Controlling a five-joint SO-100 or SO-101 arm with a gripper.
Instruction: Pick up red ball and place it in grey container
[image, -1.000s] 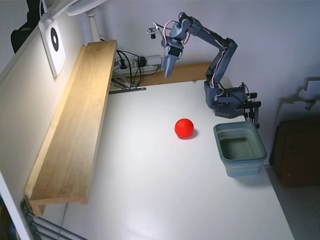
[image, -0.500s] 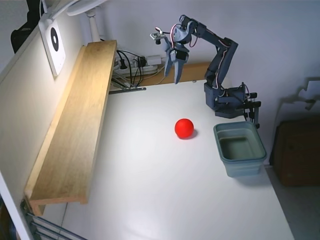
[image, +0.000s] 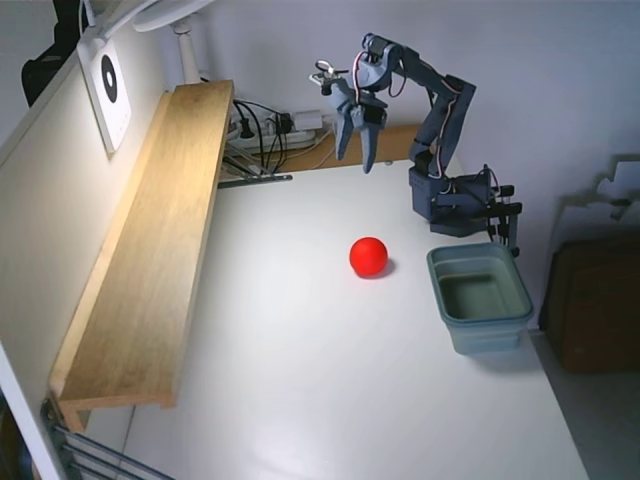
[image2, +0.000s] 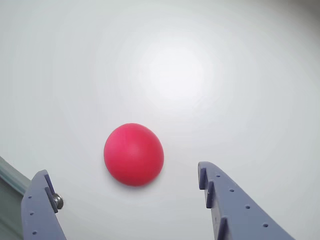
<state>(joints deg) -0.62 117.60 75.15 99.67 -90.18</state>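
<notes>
Gripper (image: 357, 157) open, raised above table (image: 300, 380); red ball (image: 368, 256) near grey container (image: 480, 297), not touching.

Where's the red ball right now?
In the fixed view the red ball sits on the white table, just left of the grey container and not touching it, with the open gripper raised well above.

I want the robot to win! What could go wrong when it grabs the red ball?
The ball is round and sits loose on the smooth table, so it may roll away if one finger bumps it first. The open hand hangs high above it, so it could come down off-centre. The tub is small, so a drop might miss.
</notes>
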